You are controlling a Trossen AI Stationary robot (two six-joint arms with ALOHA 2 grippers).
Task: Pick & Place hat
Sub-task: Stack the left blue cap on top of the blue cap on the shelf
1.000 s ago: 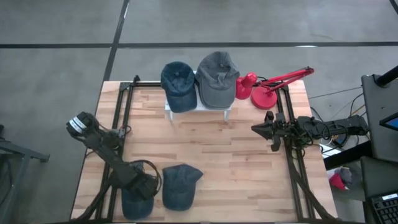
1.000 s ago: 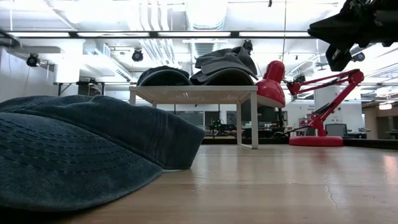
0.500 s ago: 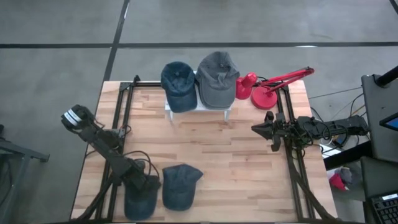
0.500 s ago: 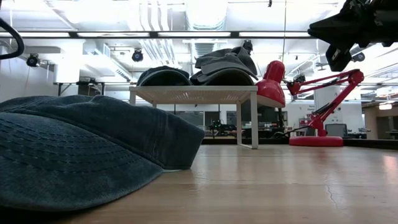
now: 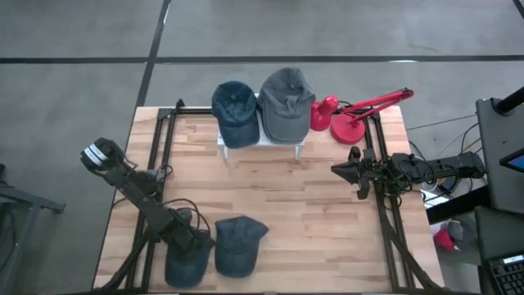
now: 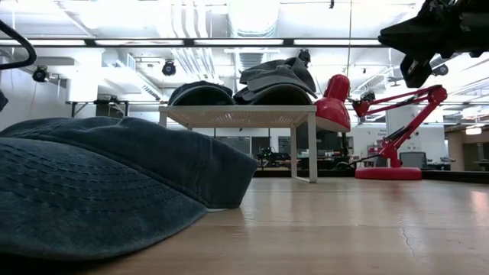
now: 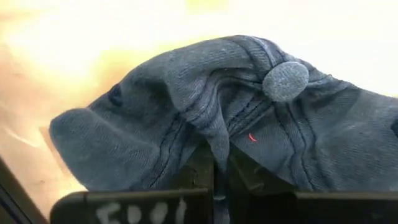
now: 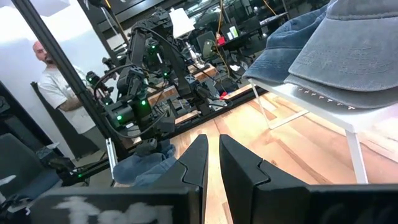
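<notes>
A dark blue cap point(image 5: 185, 262) lies near the table's front left corner, and my left gripper point(image 5: 195, 242) is shut on its crown. It fills the left wrist view point(image 7: 186, 112), top button point(image 7: 285, 81) showing. A second blue cap point(image 5: 237, 244) lies just to its right, crown up on the table. A blue cap point(image 5: 235, 111) and a grey cap point(image 5: 286, 102) rest on a white stand point(image 5: 262, 143) at the far edge. My right gripper point(image 5: 348, 170) is shut and empty, held above the table's right side. My left gripper pinches a raised fold of the crown cloth point(image 7: 214, 140) between its two fingers, a little way from the top button. The fingers come from above, pointing almost straight down. The cloth is bunched into a ridge at the fingers; the cap's rim seems to lie on the table.
A red desk lamp point(image 5: 352, 119) stands at the far right beside the stand. Dark rails point(image 5: 160, 164) run along both table sides. Bare wood lies in the middle of the table point(image 5: 278, 188). A person point(image 8: 53, 81) stands in the room beyond the table's left side.
My left gripper, having closed on the cap, has moved slightly toward the table's right, and the cap has slid with it closer to the second blue cap. The left arm's rear part has swung toward the far left.
</notes>
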